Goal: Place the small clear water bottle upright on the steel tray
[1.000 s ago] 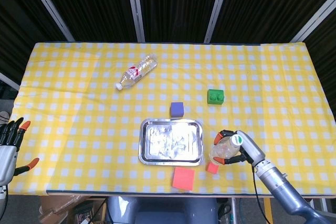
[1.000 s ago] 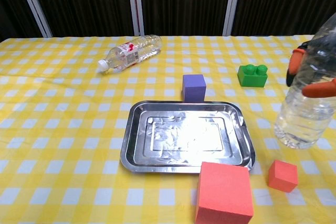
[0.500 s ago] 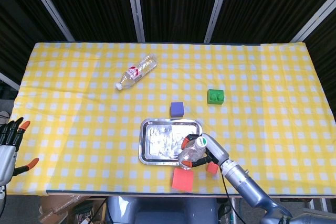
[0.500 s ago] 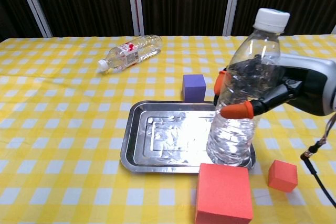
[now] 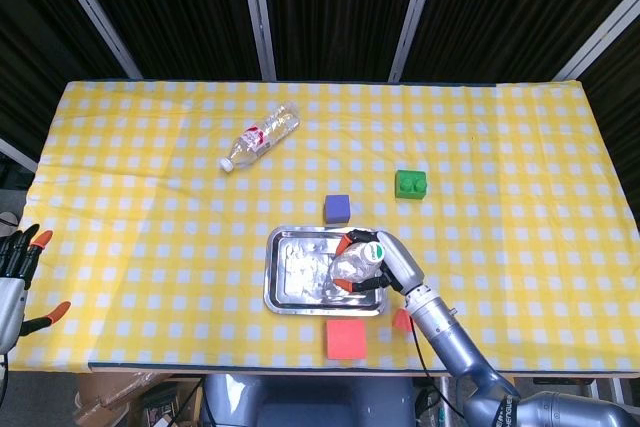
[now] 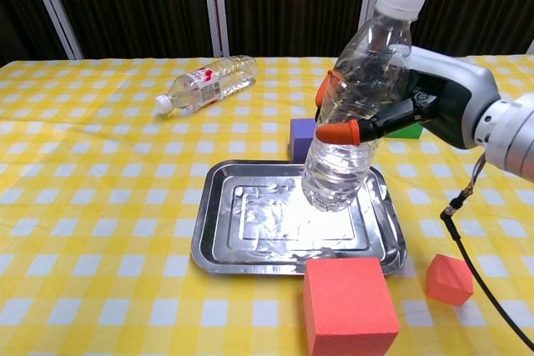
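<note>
One second is all it takes for our right hand (image 6: 434, 110) to swing the small clear water bottle (image 6: 355, 102) in from beside the steel tray (image 6: 219, 243) to above it, fingers (image 6: 340, 132) clamped on, tilted, so lowering comes next.

Larger labelled bottle (image 5: 261, 136) lying on its side far back-left on the checked cloth (image 5: 150, 197) — purple cube (image 5: 337, 209), green brick (image 5: 410, 184) sitting mid-table — 2 red blocks, big (image 6: 348, 307) and small (image 6: 449, 278), sitting at the near edge.
</note>
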